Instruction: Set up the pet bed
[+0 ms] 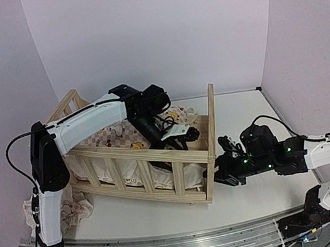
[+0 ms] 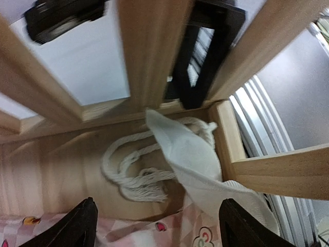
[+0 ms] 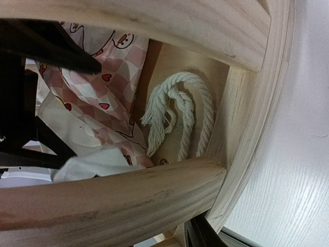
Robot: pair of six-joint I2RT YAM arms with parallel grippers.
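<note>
The metal rail (image 1: 192, 241) with both arm bases runs along the near edge of the table (image 1: 239, 110). Behind it the bed stands left of the table's middle. The long axis of its frame (image 1: 139, 157) goes from left to right, a little turned, so the right end is nearer to the bases than the left end. The cushion (image 1: 115, 132) lies inside, checked side up, and some cream ruffle hangs out onto the table at the left end.

The left gripper (image 1: 183, 134) reaches down into the bed at its right end. Its fingers (image 2: 77, 226) stand wide apart and hold nothing. Under them a looped tie string (image 2: 128, 175) lies on the bare wooden floor of the frame, beside a cream ruffle.

The right gripper (image 1: 224, 174) is low at the outside of the right end. Its jaws are partly open, one finger (image 3: 51, 49) showing beneath a bar and the other hidden behind it. I cannot tell if they press the bar.
</note>
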